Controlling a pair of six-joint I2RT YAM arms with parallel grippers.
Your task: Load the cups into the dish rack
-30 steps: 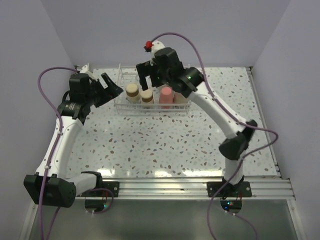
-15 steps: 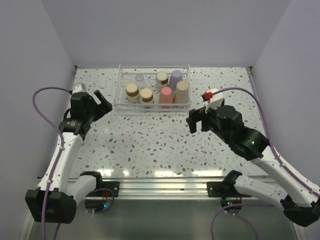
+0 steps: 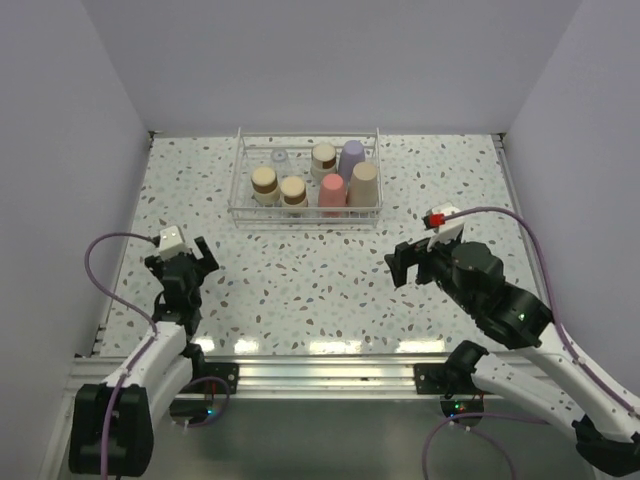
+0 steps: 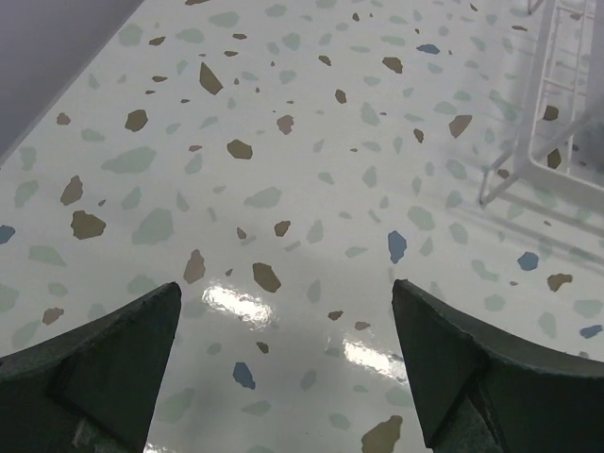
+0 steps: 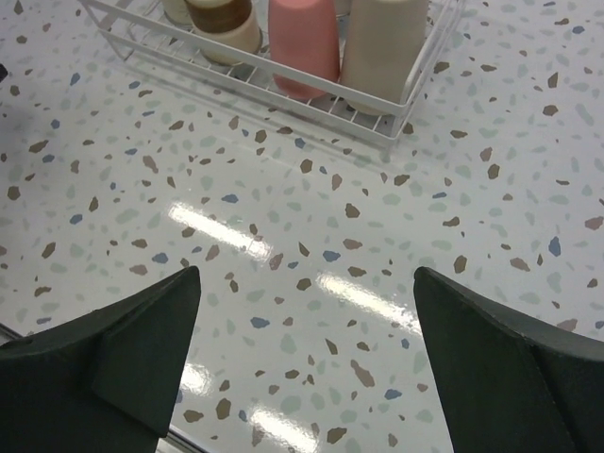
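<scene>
Near the left edge of the worktop (image 3: 300,290), about midway front to back: left gripper (image 3: 182,258) low over bare speckled surface, fingers spread wide, nothing between them. Its wrist view catches only a corner of the rack, up and to the right. Reads as moving away from the rack.

Far edge, centred: dish rack (image 3: 305,218), long axis running left to right. All seven cups are inside. Left to right:
- first tan-based cup (image 3: 264,180)
- clear cup (image 3: 280,157), behind
- second tan-based cup (image 3: 293,189)
- third tan-based cup (image 3: 323,156)
- red-pink cup (image 3: 332,192), in front
- lavender cup (image 3: 351,158)
- beige cup (image 3: 363,184), at the right end

Every long axis is vertical. Tan bases face up, so mouths are likely down, for draining. Loading looks complete.

Right of centre, toward the front edge: right gripper (image 3: 405,262), jaws wide apart and empty, pointed at the rack but well apart from it.
</scene>
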